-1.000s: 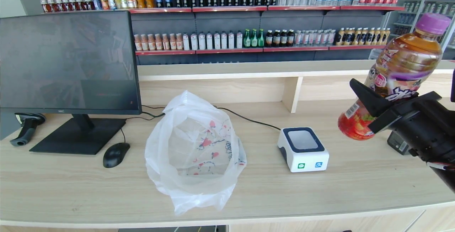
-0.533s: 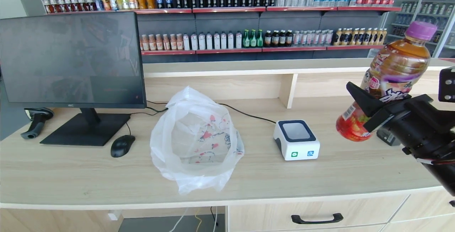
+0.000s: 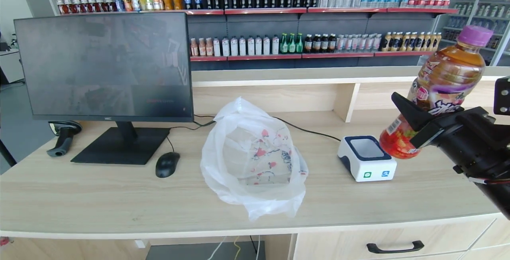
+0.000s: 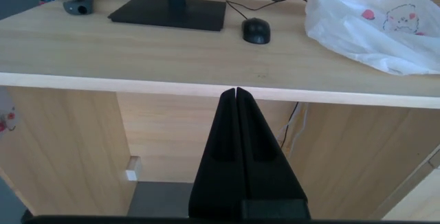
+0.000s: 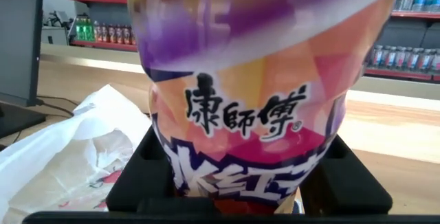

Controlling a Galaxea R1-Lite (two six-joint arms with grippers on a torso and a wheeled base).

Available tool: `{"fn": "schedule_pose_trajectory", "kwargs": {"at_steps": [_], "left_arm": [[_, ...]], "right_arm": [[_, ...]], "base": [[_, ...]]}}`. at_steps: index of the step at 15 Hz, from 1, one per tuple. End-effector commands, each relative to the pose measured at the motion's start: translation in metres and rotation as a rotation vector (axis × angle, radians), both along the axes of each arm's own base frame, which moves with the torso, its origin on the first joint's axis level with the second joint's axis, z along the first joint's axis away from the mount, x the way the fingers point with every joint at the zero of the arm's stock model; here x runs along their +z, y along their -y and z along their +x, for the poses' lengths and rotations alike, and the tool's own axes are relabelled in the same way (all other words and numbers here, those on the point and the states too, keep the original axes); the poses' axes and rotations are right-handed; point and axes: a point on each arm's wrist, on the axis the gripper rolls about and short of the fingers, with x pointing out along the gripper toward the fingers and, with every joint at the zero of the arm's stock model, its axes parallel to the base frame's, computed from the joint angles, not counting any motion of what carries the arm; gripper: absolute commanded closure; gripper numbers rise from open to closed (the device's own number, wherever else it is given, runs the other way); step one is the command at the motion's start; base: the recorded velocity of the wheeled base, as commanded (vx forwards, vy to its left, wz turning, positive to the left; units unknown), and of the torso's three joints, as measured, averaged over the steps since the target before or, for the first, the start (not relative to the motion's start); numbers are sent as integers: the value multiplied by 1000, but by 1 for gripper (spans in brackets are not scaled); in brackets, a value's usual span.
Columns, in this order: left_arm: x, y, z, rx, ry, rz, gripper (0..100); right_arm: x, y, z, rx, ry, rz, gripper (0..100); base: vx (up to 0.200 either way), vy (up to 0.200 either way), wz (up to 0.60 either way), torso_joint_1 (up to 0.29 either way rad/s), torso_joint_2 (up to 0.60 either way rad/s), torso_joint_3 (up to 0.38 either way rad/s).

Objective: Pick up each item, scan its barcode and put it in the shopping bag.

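Note:
My right gripper [image 3: 432,122] is shut on a drink bottle [image 3: 438,88] with amber liquid, a purple cap and a colourful label. It holds the bottle tilted in the air, its base just above and to the right of the white barcode scanner [image 3: 367,158] on the counter. The bottle's label [image 5: 247,107] sits between the black fingers [image 5: 141,176]. The translucent white shopping bag [image 3: 255,158] with red prints stands open at the counter's middle, left of the scanner, also seen as a bag [image 4: 375,21]. My left gripper [image 4: 237,100] is shut, empty, below the counter's front edge.
A monitor [image 3: 105,64] on its stand, a black mouse [image 3: 167,164] and a handheld scanner [image 3: 61,140] occupy the counter's left. A cable [image 3: 306,130] runs behind the bag. A raised ledge [image 3: 279,76] backs the counter; shelves of bottles stand beyond. A drawer handle [image 3: 394,248] is below.
The head camera has shifted, so the whole scene now sits further right in the picture. The bottle in my right gripper now sits closer to the scanner.

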Motion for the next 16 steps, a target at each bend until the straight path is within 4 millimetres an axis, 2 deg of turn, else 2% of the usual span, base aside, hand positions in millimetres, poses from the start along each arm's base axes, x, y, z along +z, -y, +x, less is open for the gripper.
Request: {"fn": "schedule_pose_trajectory", "kwargs": {"at_steps": [1,3,8,12,16], "left_arm": [[0,0,0,0,0,-1,100],[0,0,0,0,0,1,100],[0,0,0,0,0,4,100],[0,0,0,0,0,2,100],[0,0,0,0,0,4,100]], "right_arm": [[1,0,1,-1,4,1,100],[0,0,1,-1,2,1,100],[-4,-1,4,1,-17,-5,100],[-7,-3,10,1,-29,-8,100],[-7,-4,13,3,-29,-2,100]], "base": [[0,200,0,2,2,2],[0,200,0,5,2,2],[0,0,0,0,0,0],[200,0,0,-7,0,6],[0,0,0,0,0,0]]}}
